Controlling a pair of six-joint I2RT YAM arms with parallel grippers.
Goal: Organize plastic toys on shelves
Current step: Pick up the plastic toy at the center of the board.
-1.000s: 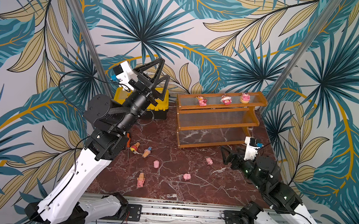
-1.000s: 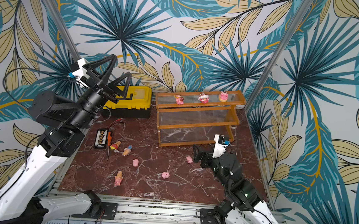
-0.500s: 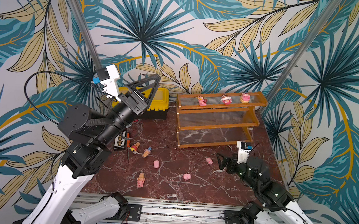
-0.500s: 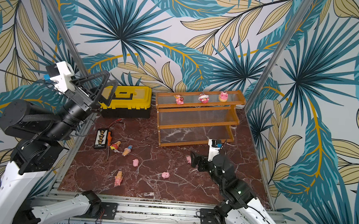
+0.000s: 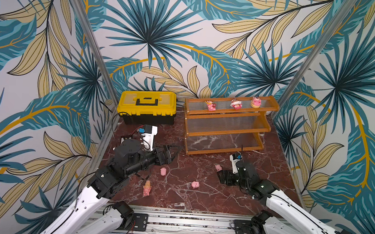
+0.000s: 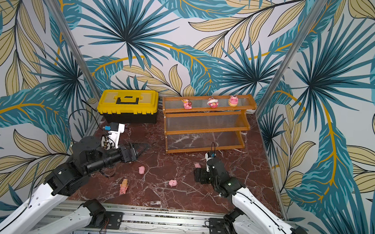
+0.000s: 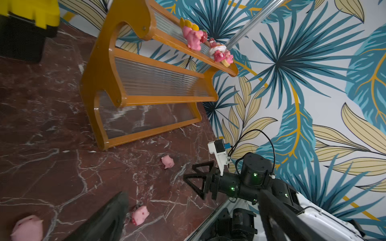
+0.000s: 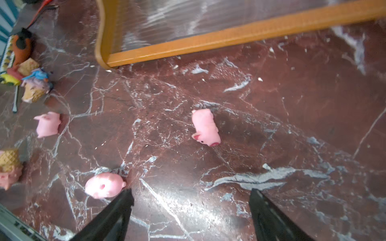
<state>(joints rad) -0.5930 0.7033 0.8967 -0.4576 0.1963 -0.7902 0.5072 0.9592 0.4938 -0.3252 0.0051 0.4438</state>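
The shelves (image 5: pixel 226 124) stand at the back right, with three plastic toys (image 5: pixel 236 103) on the top tier; the two lower tiers are bare. Three pink piglets lie on the floor (image 5: pixel 218 167) (image 5: pixel 195 185) (image 5: pixel 163 171), and a cone figure (image 5: pixel 147 188) lies near the front. My right gripper (image 8: pixel 191 192) is open, low over the floor; one piglet (image 8: pixel 205 127) lies ahead of its jaws and another (image 8: pixel 104 184) sits beside one finger. My left gripper (image 5: pixel 175 151) is open and empty, at mid height, pointing toward the shelves (image 7: pixel 100 68).
A yellow-and-black toolbox (image 5: pixel 146 106) sits at the back left beside the shelves. Two more cone figures (image 8: pixel 34 87) and an orange-handled tool (image 8: pixel 20 46) lie under my left arm. Patterned walls close in the floor on three sides.
My left arm has swung down from high near the toolbox to mid height over the floor. My right gripper has dropped and slid toward the piglets.
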